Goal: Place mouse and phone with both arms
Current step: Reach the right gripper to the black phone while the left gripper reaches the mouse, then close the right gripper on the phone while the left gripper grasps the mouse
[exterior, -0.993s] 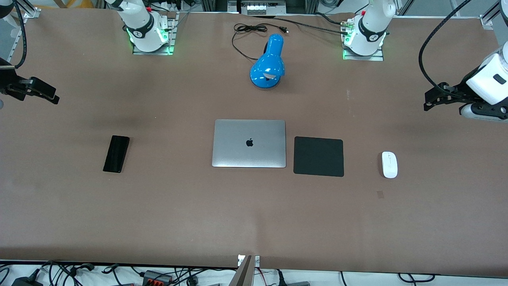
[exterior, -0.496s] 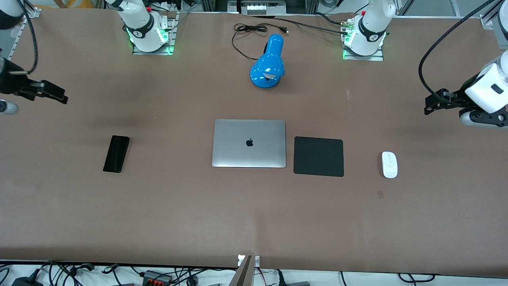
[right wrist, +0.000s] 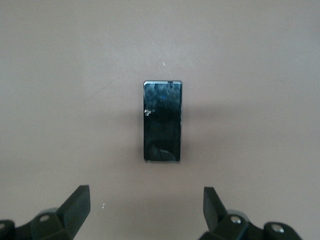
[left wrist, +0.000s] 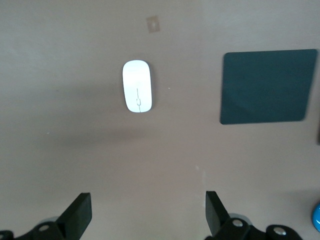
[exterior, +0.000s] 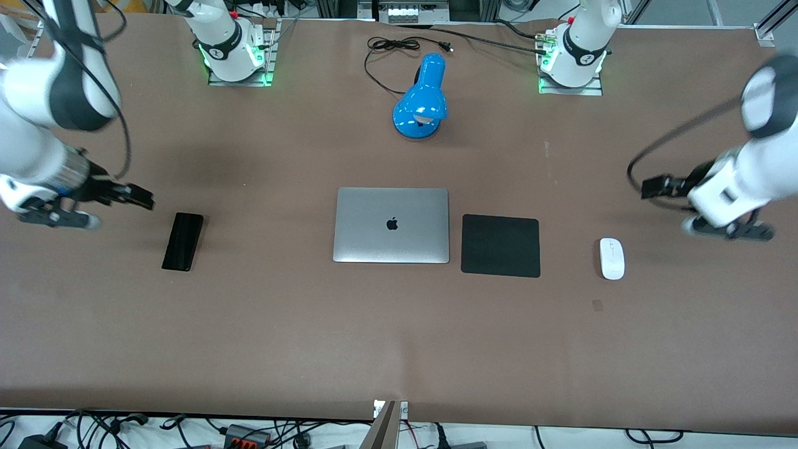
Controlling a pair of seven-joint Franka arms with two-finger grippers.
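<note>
The white mouse (exterior: 611,258) lies on the brown table toward the left arm's end, beside the black square pad (exterior: 500,245). It also shows in the left wrist view (left wrist: 136,93). My left gripper (exterior: 654,186) hangs open and empty over bare table beside the mouse. Its fingertips (left wrist: 79,214) stand wide apart. The black phone (exterior: 182,241) lies flat toward the right arm's end and shows in the right wrist view (right wrist: 162,120). My right gripper (exterior: 138,198) is open and empty over bare table close to the phone, fingertips (right wrist: 76,202) wide apart.
A closed silver laptop (exterior: 391,225) lies mid-table between phone and pad. A blue desk lamp (exterior: 423,103) with a black cord (exterior: 389,50) stands farther from the front camera. A small patch (exterior: 597,305) marks the table nearer the camera than the mouse.
Both arms have swung in from the table's ends and come lower. The left gripper now hangs near the mouse, the right gripper near the phone. Mouse and phone have not moved.
</note>
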